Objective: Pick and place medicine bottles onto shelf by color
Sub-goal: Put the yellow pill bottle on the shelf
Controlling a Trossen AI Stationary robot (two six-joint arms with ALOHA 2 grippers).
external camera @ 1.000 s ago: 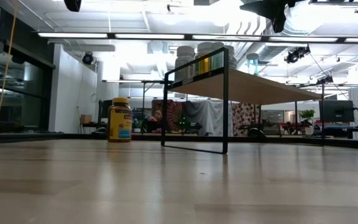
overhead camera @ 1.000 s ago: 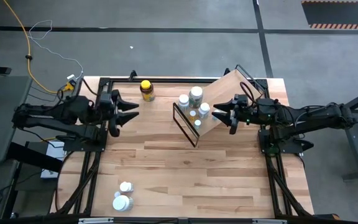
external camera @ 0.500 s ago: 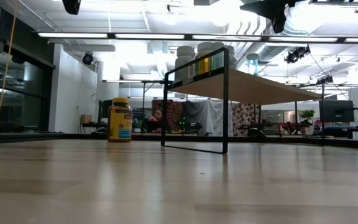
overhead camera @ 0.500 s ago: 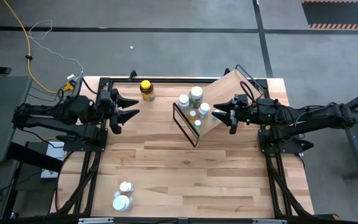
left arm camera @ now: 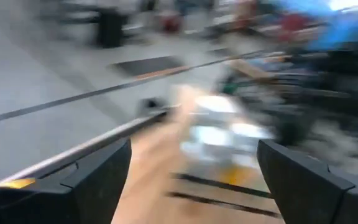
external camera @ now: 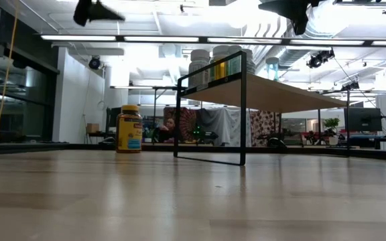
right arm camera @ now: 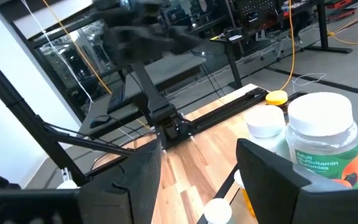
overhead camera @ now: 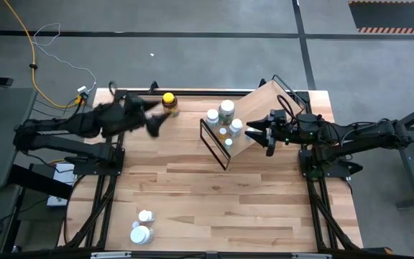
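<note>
I have the left gripper (overhead camera: pixel 154 117) up over the far left part of the butcher-block wooden worktop (overhead camera: pixel 192 187), its fingers (left arm camera: pixel 98 177) spread apart with nothing between them. It sits just beside the amber medicine bottle with the yellow cap (overhead camera: pixel 169 104), which stands upright near the far edge of the worktop; from table height I see that bottle (external camera: pixel 129 128) standing clear of the shelf's black wire frame end (external camera: pixel 210 114).

The light-wood board shelf with thin black wire ends (overhead camera: pixel 264 108) stands skewed toward the far right corner of the worktop. On its near-left end I count a cluster of white-capped medicine bottles (overhead camera: pixel 223 119), all upright and close together. The largest of them, a clear jar with a white lid and an orange-and-green label (right arm camera: pixel 323 140), stands at the right side of the right wrist view, with a smaller white-capped bottle (right arm camera: pixel 266 124) just beside it.

My right gripper (overhead camera: pixel 254 132) hangs over the shelf board, pointing at that cluster, its fingers (right arm camera: pixel 272 171) apart and empty.

Two more white bottles (overhead camera: pixel 142 226) lie or stand near the near left corner of the worktop, well apart from everything else; I cannot tell whether they are upright.
</note>
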